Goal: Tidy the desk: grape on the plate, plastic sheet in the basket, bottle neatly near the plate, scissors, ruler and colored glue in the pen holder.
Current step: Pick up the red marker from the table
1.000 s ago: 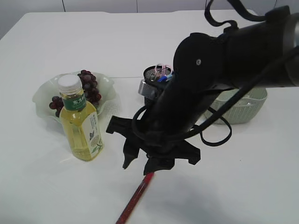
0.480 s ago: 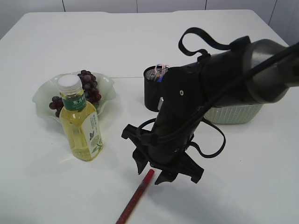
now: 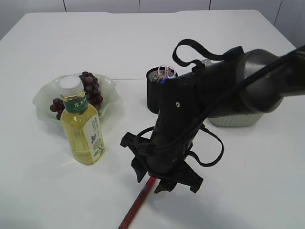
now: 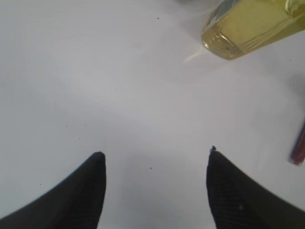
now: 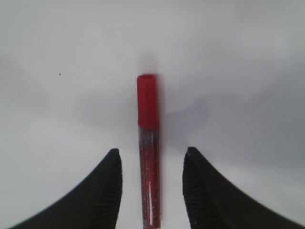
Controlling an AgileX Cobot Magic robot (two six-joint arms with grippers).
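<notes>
- Your right gripper point(image 5: 150, 191) has its jaws part open, one on each side of the red colored glue point(image 5: 148, 148); neither jaw touches the tube, so it grips nothing.
- In the exterior view that gripper point(image 3: 151, 177) hangs over the tube's upper end, and the rest of the glue point(image 3: 136, 204) runs from it toward the near table point(image 3: 248, 191) edge.
- The pen holder point(image 3: 153, 90) stands behind the right gripper, with the basket point(image 3: 236, 119) beside it behind the arm.
- Your left gripper point(image 4: 155, 164) is wide open and empty above bare table.
- The bottle point(image 4: 252, 26) stands ahead of the left gripper to its right; past it, grape point(image 3: 90, 88) lies on the plate point(image 3: 45, 98).
</notes>
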